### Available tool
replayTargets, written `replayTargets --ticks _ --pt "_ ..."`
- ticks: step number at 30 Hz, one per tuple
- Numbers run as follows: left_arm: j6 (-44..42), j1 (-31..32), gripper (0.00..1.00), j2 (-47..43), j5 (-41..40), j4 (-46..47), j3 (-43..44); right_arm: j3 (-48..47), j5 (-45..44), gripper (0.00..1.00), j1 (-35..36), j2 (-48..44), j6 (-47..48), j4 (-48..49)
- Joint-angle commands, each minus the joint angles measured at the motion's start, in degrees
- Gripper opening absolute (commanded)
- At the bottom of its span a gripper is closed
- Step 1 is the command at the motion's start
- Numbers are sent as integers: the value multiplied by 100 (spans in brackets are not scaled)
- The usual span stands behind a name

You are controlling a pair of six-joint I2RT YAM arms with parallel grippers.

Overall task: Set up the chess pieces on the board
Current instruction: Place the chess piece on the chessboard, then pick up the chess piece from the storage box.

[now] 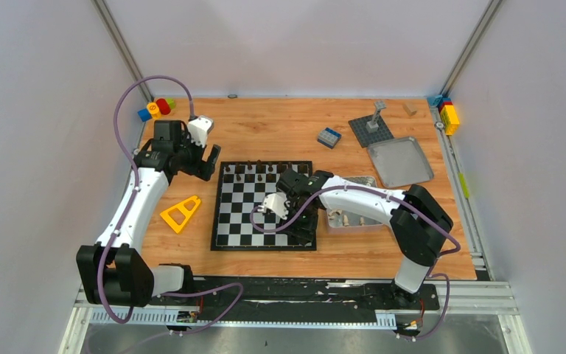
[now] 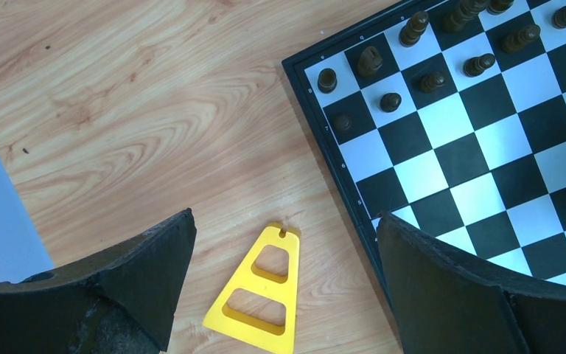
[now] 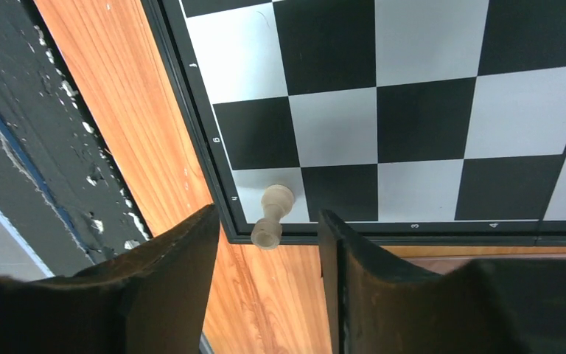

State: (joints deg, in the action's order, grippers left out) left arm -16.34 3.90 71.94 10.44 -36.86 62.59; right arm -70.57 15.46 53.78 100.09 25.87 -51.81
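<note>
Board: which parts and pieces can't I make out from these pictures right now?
- Top view: the board's near right corner is hidden under the right arm.
- Top view: tin contents too small, partly covered by that arm.
- Right wrist: pale piece at the board edge, upright or toppled unclear.

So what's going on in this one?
Two robot arms are laying out a chess set. The right pincer is over the near right corner of the board, its fingers apart on either side of a pale piece that stands on the corner square without touching them. Dark pieces stand along the far rows. The left pincer hangs open and empty over the table left of the board, above a yellow triangle.
</note>
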Motion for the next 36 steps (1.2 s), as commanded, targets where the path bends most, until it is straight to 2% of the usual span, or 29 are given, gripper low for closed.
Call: replayTargets --ticks 1,3,5,12,18,22,27,36 --pt "53 25 100 -163 -15 197 -18 -116 -179 60 27 -224 -16 31" --pt "59 29 100 -162 -15 197 -15 -125 -141 69 -59 -405 -56 51" --pt "56 29 100 -160 -15 197 -13 -185 127 71 -289 -627 -131 62" --pt "44 24 100 -195 -26 205 -33 -204 727 70 -1747 -1419 -271 128" --pt "43 25 100 -190 46 206 -19 65 -186 66 -2711 -1353 131 130" --pt "43 29 100 -190 89 191 -19 192 -497 65 -3196 -1053 441 157" --pt "51 27 100 -201 98 166 -4 309 -711 65 -3579 -644 692 251" --pt "44 30 100 -203 91 144 3 759 -891 63 -3730 -514 934 343"
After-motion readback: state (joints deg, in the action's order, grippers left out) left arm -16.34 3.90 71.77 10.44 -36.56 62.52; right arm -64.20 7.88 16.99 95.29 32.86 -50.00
